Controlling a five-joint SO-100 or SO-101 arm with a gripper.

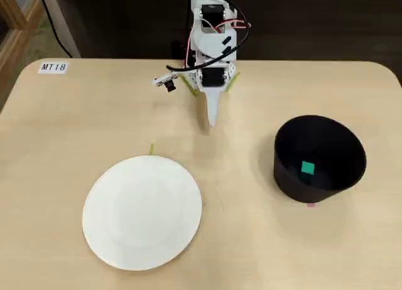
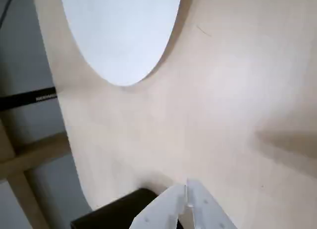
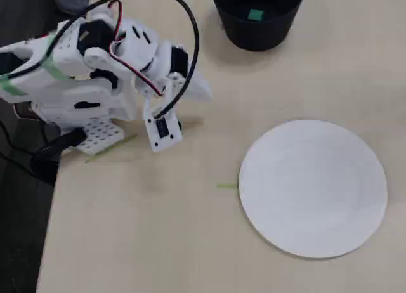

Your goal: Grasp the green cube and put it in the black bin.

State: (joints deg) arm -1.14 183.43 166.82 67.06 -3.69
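Note:
The green cube (image 1: 307,168) lies on the floor of the black bin (image 1: 290,184), which stands at the right of a fixed view. From the other side the cube (image 3: 255,14) shows inside the bin (image 3: 257,38) at the top edge. My gripper (image 1: 211,118) is shut and empty, folded down near the arm's base at the back of the table, well apart from the bin. In the wrist view its white fingers (image 2: 198,204) meet at the tips of the gripper (image 2: 186,189) over bare table. My gripper (image 3: 206,90) also points toward the front of the table.
A flat white plate (image 1: 143,211) lies front left, with a short green tape mark (image 1: 151,149) by its rim. The plate (image 2: 121,30) fills the top of the wrist view. A label reading MT18 (image 1: 53,67) sits at the back left corner.

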